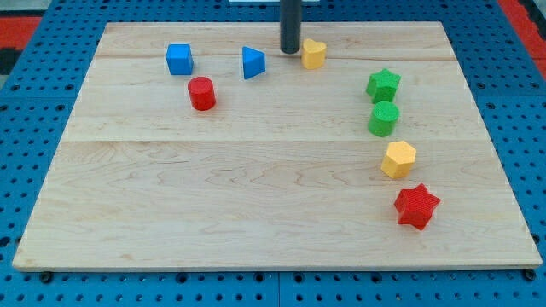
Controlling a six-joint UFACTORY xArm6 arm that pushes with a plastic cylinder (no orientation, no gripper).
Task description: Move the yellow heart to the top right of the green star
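Currently, tip: the rod's lower end, my tip (290, 51), sits near the view's top, just left of the yellow heart, touching it or all but touching; the exact contact cannot be told.
Pincer: the arm carries none, only the straight dark rod, so there is nothing to be apart, together or clamped.
Yellow heart: the yellow heart (314, 54) lies near the top edge of the board, a little right of centre, up and to the left of the green star and well apart from it.
Green star: the green star (384, 84) rests toward the view's right, upper half of the board.
Green cylinder: the green cylinder (384, 118) stands just below the green star, the two nearly touching.
Yellow hexagon: the yellow hexagon (398, 159) lies below the green cylinder, slightly further right.
Red star: the red star (416, 205) is lowest of the right-hand column, below the yellow hexagon.
Blue triangle: the blue triangle (252, 63) lies left of the tip, near it but apart.
Blue cube: the blue cube (179, 60) sits toward the view's upper left, well left of the blue triangle.
Red cylinder: the red cylinder (202, 93) stands below and between the blue cube and the blue triangle.
Board: the pale wooden board (239, 196) holds all the blocks and rests on a blue perforated surface (34, 111).
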